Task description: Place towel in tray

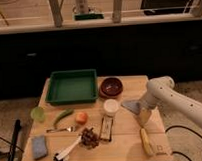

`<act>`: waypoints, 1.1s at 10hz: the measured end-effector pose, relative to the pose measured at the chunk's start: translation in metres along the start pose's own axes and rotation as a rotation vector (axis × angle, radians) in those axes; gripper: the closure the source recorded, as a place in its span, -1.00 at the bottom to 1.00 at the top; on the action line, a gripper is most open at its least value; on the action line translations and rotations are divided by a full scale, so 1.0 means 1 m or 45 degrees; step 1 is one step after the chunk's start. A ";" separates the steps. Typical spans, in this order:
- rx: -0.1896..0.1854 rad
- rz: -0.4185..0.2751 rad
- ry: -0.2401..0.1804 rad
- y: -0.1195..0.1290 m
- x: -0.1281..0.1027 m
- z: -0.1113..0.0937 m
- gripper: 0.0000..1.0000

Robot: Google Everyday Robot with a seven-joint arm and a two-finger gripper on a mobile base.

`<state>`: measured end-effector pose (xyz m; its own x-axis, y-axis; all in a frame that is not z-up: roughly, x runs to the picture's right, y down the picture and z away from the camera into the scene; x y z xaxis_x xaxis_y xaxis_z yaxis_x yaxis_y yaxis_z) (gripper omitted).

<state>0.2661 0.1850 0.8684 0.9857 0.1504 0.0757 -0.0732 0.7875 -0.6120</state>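
The towel (131, 106) is a small grey cloth lying on the wooden table (127, 140), right of the white cup. The green tray (72, 86) stands at the back left of the table and holds nothing. My white arm comes in from the right and bends down to the table. My gripper (144, 115) is at the towel's right edge, low over the table, touching it or very close to it.
A brown bowl (111, 86) stands right of the tray. A white cup (111, 106), an orange (82, 117), a green pepper (62, 116), a fork (61, 129), a brush (67, 150), a blue sponge (39, 146) and a banana (146, 141) lie on the table.
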 end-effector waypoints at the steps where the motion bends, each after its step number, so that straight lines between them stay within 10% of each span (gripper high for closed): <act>1: 0.014 -0.006 -0.006 -0.002 -0.001 -0.001 -0.60; 8: 0.037 -0.068 -0.037 -0.026 -0.021 0.009 -0.58; 11: 0.013 -0.066 -0.048 -0.030 -0.021 0.018 -0.05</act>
<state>0.2453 0.1684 0.8993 0.9819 0.1311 0.1368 -0.0235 0.8006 -0.5987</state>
